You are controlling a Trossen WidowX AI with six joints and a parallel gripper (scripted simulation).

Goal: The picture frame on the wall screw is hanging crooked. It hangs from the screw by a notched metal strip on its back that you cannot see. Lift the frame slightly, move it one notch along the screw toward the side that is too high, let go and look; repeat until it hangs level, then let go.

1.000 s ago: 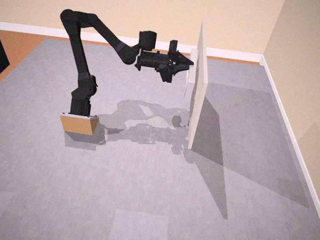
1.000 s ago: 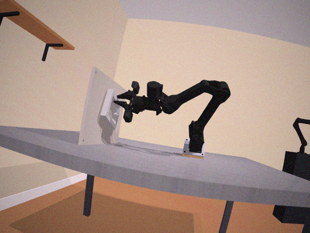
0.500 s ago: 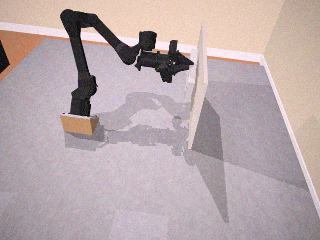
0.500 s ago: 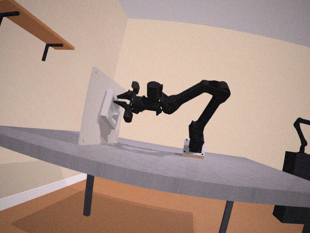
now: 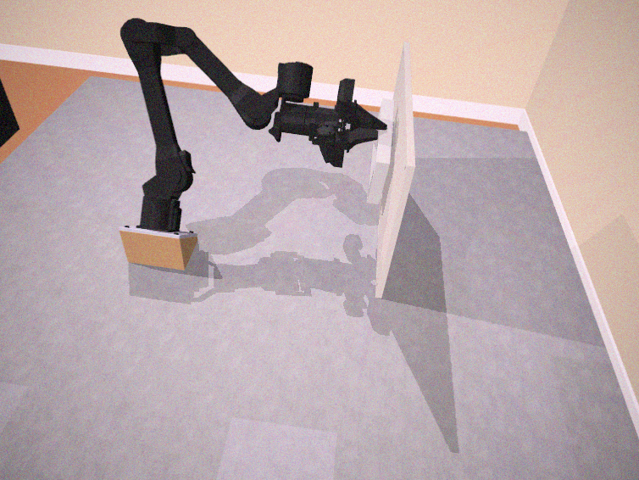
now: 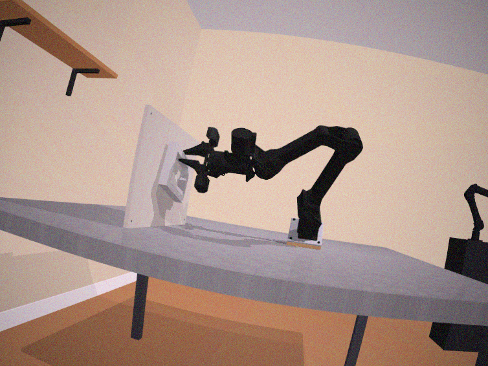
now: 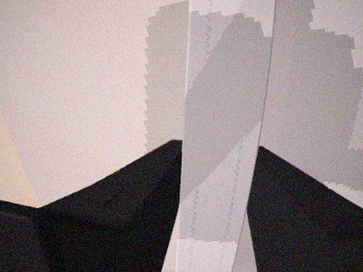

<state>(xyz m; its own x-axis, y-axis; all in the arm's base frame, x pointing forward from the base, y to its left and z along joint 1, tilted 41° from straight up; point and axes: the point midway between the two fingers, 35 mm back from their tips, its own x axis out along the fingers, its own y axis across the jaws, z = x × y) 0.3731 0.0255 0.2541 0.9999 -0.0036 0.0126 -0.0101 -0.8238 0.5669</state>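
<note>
From left to right in the exterior view, the upright board [image 5: 396,221] [image 6: 138,177] [image 7: 82,87] carries the pale picture frame [image 5: 380,173] [image 6: 166,165] [image 7: 219,145] on its face, above the surface [image 5: 289,361] [image 6: 236,264]. It looks light and stiff, perhaps slippery on its smooth sides. The jaws, narrowly parted, clamp its upper rail, a sound hold near mid-length; twisting there could unseat the hidden strip.
</note>
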